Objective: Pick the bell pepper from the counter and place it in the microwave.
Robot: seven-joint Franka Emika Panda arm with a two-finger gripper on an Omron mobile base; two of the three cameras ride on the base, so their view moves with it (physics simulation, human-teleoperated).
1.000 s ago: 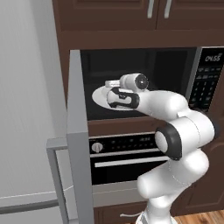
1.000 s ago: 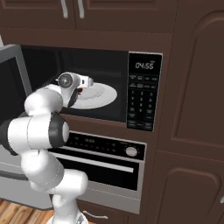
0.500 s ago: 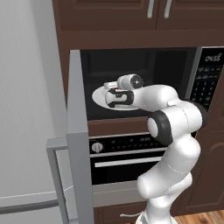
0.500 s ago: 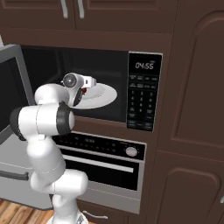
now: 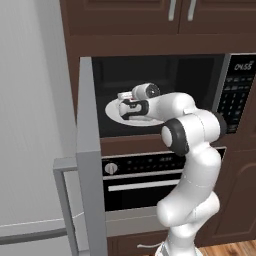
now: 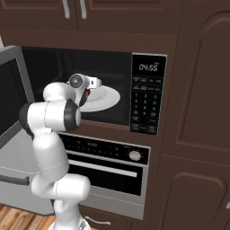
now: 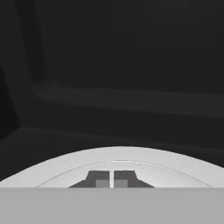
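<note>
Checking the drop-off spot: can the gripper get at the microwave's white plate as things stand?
Probably yes: the door stands wide open, and the gripper is inside the microwave, over the white plate, with nothing between them.

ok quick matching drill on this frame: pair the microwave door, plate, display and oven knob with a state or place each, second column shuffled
Things:
1. microwave door
2. white plate
3. display
4. oven knob

States or places:
A. reads 04:55
B. below the microwave
C. swung open on the left side
D. inside the dark cavity, under the tool

Pairs: 1-C, 2-D, 3-A, 4-B
</note>
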